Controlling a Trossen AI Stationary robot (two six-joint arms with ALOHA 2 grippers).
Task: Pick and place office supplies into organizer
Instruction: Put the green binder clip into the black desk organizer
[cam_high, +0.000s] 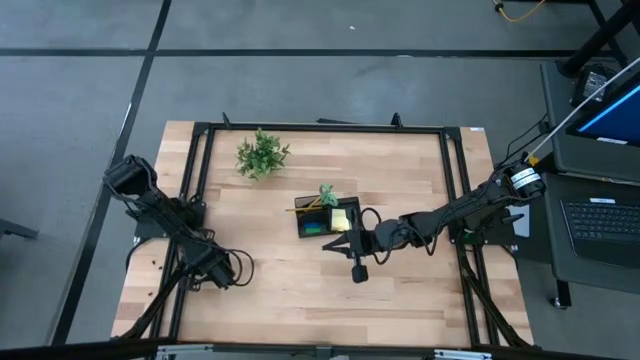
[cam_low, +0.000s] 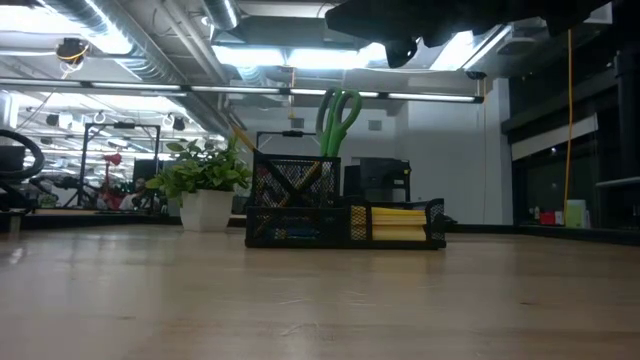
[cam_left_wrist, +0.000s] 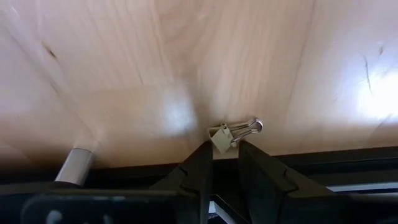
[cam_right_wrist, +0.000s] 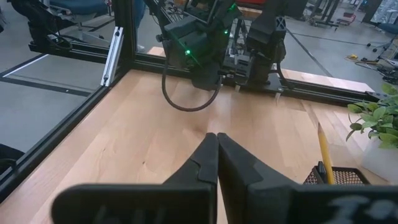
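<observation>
1. We are working our left gripper (cam_left_wrist: 225, 163) low at the table's (cam_high: 300, 300) left front edge, by the frame rail, because a small binder clip (cam_left_wrist: 231, 134) is lying there, well apart from the organizer (cam_high: 326, 220).
2. We are narrowing its fingers around the clip's body, its wire handles pointing away from us; whether the grip is firm yet, we cannot tell.
3. We are holding our right gripper (cam_right_wrist: 216, 149) pinched together and empty above the table beside the organizer, waiting out of the way.
4. The organizer is sitting mid-table, already carrying the green-handled scissors (cam_low: 338, 122), a pencil (cam_right_wrist: 323, 149) and the yellow sticky-note pad (cam_low: 398, 222); the clip looks like the remaining item.
</observation>
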